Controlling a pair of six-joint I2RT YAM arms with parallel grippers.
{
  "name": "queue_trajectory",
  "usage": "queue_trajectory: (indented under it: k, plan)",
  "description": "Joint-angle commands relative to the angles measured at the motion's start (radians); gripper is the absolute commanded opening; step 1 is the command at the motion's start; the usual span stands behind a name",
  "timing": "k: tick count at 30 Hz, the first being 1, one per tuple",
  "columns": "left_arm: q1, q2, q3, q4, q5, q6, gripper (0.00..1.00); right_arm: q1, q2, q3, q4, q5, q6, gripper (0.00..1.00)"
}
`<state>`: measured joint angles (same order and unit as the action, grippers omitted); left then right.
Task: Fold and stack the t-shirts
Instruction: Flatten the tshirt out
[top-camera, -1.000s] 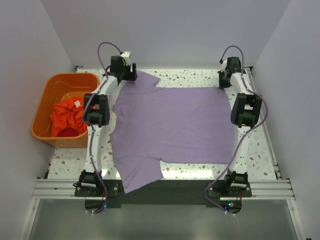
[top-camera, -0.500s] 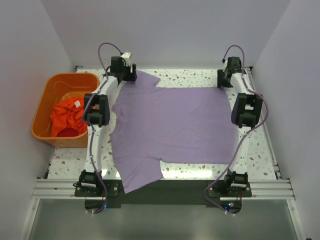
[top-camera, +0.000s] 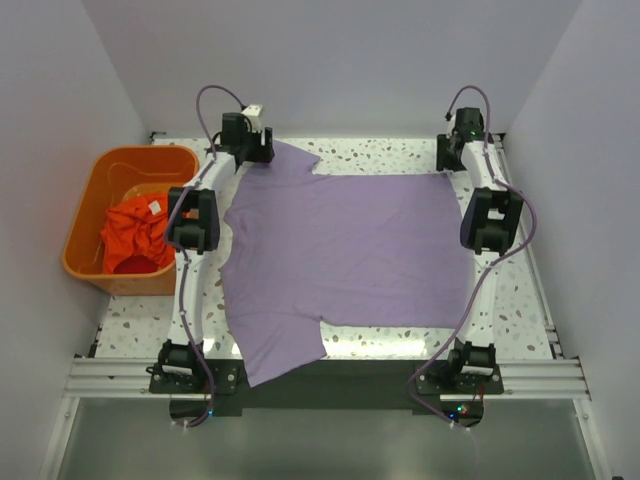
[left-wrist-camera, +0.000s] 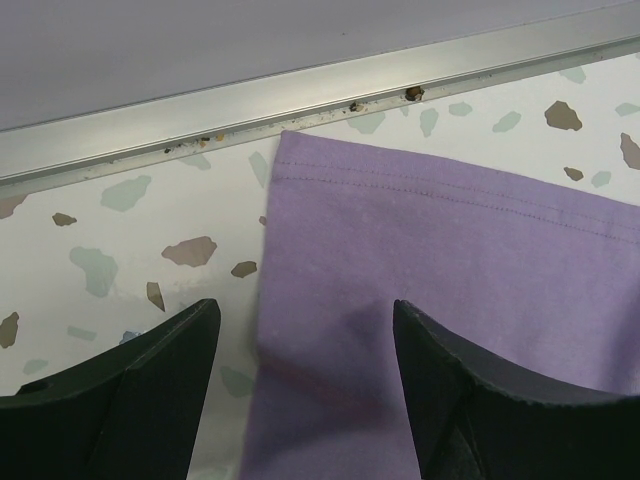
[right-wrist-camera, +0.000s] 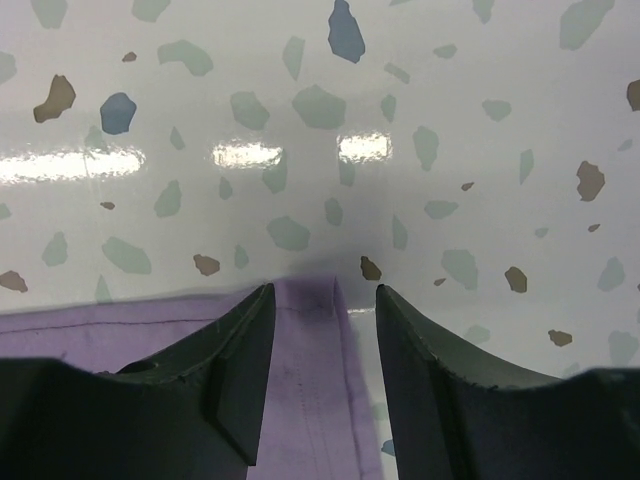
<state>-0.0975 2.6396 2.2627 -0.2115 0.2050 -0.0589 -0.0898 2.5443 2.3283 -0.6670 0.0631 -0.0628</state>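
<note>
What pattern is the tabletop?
The tabletop is white with scattered grey-green, brown and blue flecks, terrazzo-style; clearest in the right wrist view.

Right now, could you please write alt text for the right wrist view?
The right hand, open, hangs over the hemmed corner of a lavender t-shirt lying flat on a glossy white table with coloured speckles.

Top view: the left arm (top-camera: 193, 215) covers the neck-side edge of the lavender t-shirt (top-camera: 350, 250). Both claws are too small there to read the jaws.

The orange-red t-shirt (top-camera: 135, 235) lies crumpled in the basket (top-camera: 80, 262), its outline lost in its own folds.

Left wrist view: the left claw (left-wrist-camera: 305, 315) has its fingers cut off by the bottom edge. The shirt runs out at the right and bottom.

Right wrist view: the right claw (right-wrist-camera: 323, 295) covers the hem on its left side. Contact with the cloth is not readable.
</note>
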Motion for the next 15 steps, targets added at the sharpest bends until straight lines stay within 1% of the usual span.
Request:
queue_trajectory:
  k: [1, 5, 9, 11, 12, 14, 15]
  plan:
    - [0.005, -0.001, 0.028, 0.015, 0.013, 0.010, 0.75, 0.004, 0.014, 0.032, -0.045, 0.000, 0.004, 0.50]
    - [0.005, 0.000, 0.029, 0.020, 0.013, 0.008, 0.75, 0.004, 0.031, 0.019, -0.069, 0.006, 0.012, 0.52]
    - [0.005, 0.000, 0.029, 0.018, 0.013, 0.010, 0.75, 0.005, 0.048, 0.009, -0.071, 0.008, 0.021, 0.48]
    - [0.007, 0.000, 0.028, 0.017, 0.011, 0.014, 0.75, 0.005, 0.051, 0.013, -0.068, -0.005, 0.021, 0.47]
    - [0.007, 0.002, 0.026, 0.015, 0.010, 0.014, 0.75, 0.004, 0.057, 0.016, -0.069, -0.011, 0.023, 0.46]
    - [0.007, 0.002, 0.026, 0.015, 0.010, 0.016, 0.75, 0.004, 0.060, 0.022, -0.074, -0.025, 0.020, 0.40]
    - [0.008, 0.003, 0.026, 0.015, 0.011, 0.014, 0.75, 0.004, 0.062, 0.020, -0.075, -0.037, 0.015, 0.31]
